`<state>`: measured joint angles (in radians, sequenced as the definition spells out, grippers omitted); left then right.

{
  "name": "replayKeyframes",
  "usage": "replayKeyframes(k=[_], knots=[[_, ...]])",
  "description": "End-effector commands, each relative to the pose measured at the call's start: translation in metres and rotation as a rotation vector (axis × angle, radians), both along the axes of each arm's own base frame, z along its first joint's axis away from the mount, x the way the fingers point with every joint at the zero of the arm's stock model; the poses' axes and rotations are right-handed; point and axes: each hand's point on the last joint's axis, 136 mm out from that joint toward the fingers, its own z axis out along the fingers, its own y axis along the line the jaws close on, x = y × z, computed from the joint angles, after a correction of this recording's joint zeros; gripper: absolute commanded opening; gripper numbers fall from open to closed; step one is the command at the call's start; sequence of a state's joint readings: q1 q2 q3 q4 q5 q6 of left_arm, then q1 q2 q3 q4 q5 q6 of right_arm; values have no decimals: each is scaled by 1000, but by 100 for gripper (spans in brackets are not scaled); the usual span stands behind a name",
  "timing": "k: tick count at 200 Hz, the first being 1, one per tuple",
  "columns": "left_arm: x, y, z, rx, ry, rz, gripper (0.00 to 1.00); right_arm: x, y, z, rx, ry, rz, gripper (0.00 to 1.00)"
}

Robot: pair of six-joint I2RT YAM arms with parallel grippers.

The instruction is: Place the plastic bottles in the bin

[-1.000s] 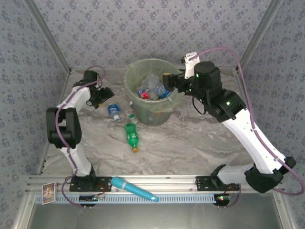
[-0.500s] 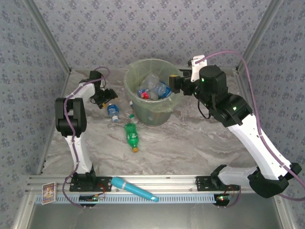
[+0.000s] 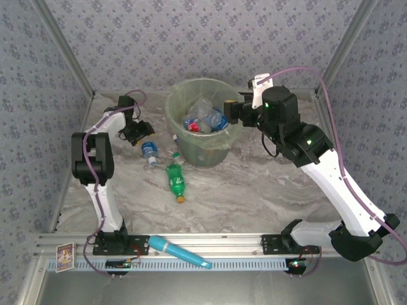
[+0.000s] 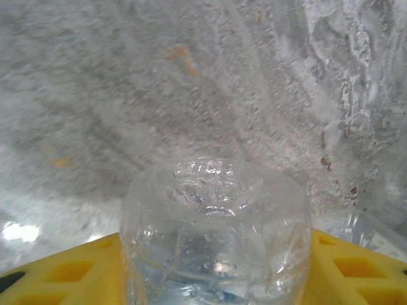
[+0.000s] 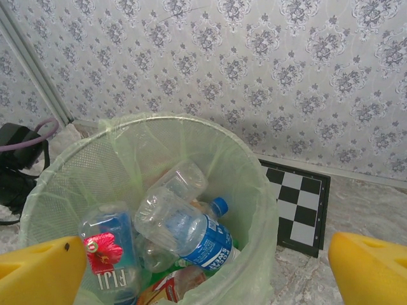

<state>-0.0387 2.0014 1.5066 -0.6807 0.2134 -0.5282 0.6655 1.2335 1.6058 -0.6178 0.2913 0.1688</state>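
A clear plastic bottle (image 4: pixel 213 235) with a blue label lies on the table left of the bin (image 3: pixel 224 145). My left gripper (image 4: pixel 216 267) is shut on it, yellow fingers (image 4: pixel 60 273) pressed against both sides. From above, the left gripper (image 3: pixel 137 133) sits at that bottle's (image 3: pixel 150 151) far end. A green bottle (image 3: pixel 176 180) with a yellow cap lies in front of the bin. My right gripper (image 3: pixel 231 113) hangs open over the bin's right rim, holding nothing. Below the right gripper (image 5: pixel 203 279) the bin (image 5: pixel 254 184) holds several bottles, among them a blue-labelled one (image 5: pixel 210 238).
A teal stick (image 3: pixel 179 251) lies on the front rail, with a small card (image 3: pixel 65 257) at its left end. A black-and-white checkerboard (image 5: pixel 299 206) lies behind the bin on the right. Patterned walls close in the back and both sides.
My left gripper has dropped towards the clear bottle and closed round it. The right gripper has drifted slightly right over the bin's rim and stayed open.
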Motion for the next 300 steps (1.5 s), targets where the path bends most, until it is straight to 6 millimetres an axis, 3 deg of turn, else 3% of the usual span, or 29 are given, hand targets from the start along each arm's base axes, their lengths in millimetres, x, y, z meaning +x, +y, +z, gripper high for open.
replayKeyframes(k=[1,55,96,135,174,196,226,300], knots=[[-10,14,42,52,-60,7,52,-2,-2,6,31,-9,-4,100],[-23,21,143,74,-285,38,51,-6,-5,10,52,-30,-3,100],[-34,10,255,89,-607,22,51,-4,-2,12,56,-41,7,100],[-48,-32,364,129,-949,-101,51,0,2,14,61,-40,20,100],[-67,-92,439,97,-1237,-269,50,-2,-1,17,62,-44,14,100],[-72,-122,458,82,-1347,-360,50,-4,-5,18,62,-48,4,99],[-65,-153,463,49,-1424,-444,49,-6,-9,18,64,-50,-9,100],[-25,-199,425,12,-1444,-529,50,-8,-16,19,48,-59,-33,100]])
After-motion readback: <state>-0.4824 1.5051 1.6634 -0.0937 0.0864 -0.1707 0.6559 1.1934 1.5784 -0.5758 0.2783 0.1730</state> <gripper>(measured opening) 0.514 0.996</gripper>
